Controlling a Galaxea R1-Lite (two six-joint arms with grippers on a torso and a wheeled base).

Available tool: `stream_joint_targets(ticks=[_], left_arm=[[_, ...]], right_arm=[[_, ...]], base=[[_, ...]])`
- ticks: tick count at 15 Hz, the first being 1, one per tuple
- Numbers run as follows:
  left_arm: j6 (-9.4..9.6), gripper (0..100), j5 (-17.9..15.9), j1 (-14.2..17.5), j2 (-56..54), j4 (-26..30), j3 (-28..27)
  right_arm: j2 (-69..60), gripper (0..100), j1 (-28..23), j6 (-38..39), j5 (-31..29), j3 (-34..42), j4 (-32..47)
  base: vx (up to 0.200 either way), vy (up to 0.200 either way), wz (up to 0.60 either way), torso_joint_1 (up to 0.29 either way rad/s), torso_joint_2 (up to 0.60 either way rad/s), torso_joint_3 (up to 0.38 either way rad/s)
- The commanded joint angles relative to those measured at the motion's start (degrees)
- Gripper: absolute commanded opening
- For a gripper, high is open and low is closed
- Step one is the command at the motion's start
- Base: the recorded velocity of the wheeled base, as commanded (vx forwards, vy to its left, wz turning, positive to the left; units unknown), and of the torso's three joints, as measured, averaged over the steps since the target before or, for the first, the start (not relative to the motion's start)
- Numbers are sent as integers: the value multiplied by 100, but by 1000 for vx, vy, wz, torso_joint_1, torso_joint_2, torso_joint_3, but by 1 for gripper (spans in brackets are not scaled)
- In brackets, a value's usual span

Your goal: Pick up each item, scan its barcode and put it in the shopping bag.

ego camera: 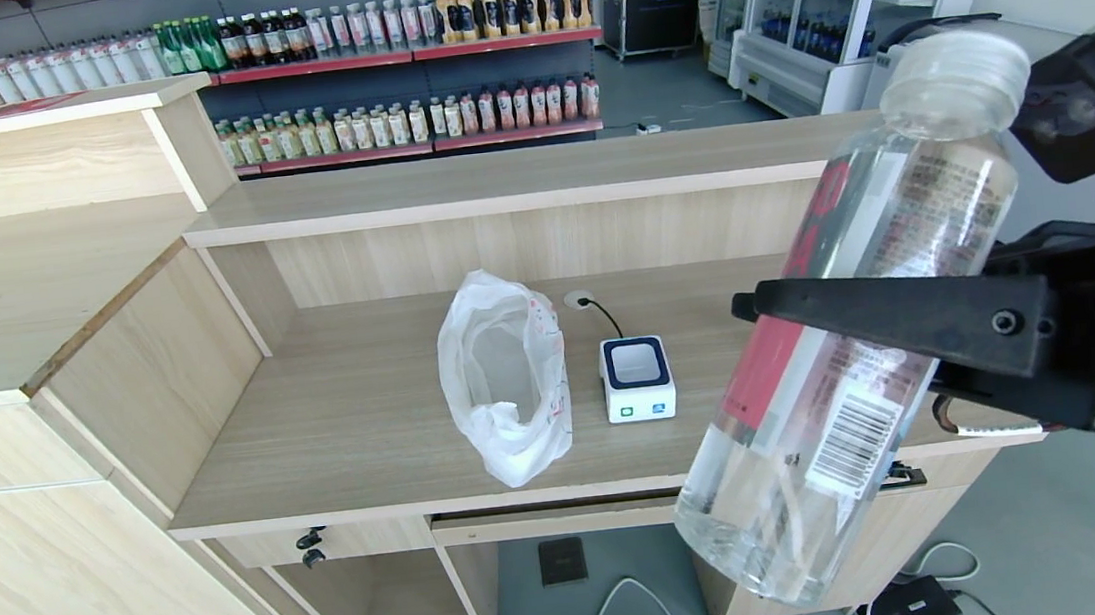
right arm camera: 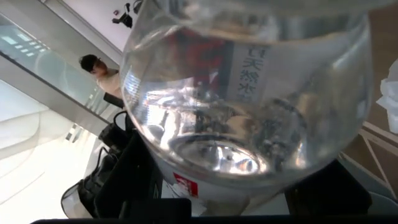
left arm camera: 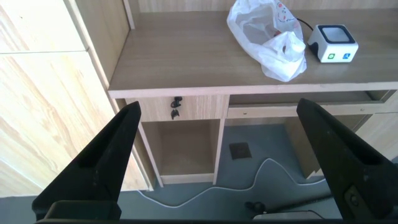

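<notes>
head view: right hand [ego camera: 840, 314] clamped on a clear water bottle [ego camera: 909, 202] about mid-body, one black finger lying across its front.
bottle position: held in the air on the right, off the surface [ego camera: 347, 417]; tilted, cap up and to the right, base down.
barcode [ego camera: 855, 441]: on the white label near the base, facing the head camera.
right wrist view: bottle shoulder seen close, liquid inside clear.
left wrist view: left hand [left arm camera: 217, 162] with fingers wide apart, nothing between them; it hangs out in front of the surface's front edge.
shopping bag [ego camera: 506, 377]: white plastic, slumped near the middle of the surface, mouth open.
scanner [ego camera: 637, 377]: small white box with a dark top window, just beside the bag on its right, apart from it; black cable [ego camera: 601, 314] runs back from it.
background: shelves [ego camera: 403, 55] of drink bottles behind the surface.
</notes>
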Motion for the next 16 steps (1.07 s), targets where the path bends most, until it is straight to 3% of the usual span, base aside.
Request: stream_joint_targets(ticks=[1, 5, 7, 9, 14, 16], left_arm=[[0, 100, 0, 0, 1, -1, 1], [0, 100, 0, 0, 1, -1, 1], [0, 100, 0, 0, 1, -1, 1], [0, 100, 0, 0, 1, -1, 1], [0, 100, 0, 0, 1, -1, 1], [0, 100, 0, 0, 1, -1, 1]], right_arm=[[34, 0, -94, -61, -6, -1, 2], [623, 0, -1316, -1828, -217, -1, 19], [1124, 0, -1940, -2909, -1447, -1, 2], [1414, 0, -2370, -4262, -2054, 34, -16], [1511, 0, -2722, -5528, -3820, 236, -324], [1520, 0, -2748, -5721, -3944, 254, -605]], base=[[0, 0, 0, 0, 0, 0], [0, 0, 0, 0, 0, 0], [0, 0, 0, 0, 0, 0], [0, 0, 0, 0, 0, 0], [0, 0, 0, 0, 0, 0], [0, 0, 0, 0, 0, 0]])
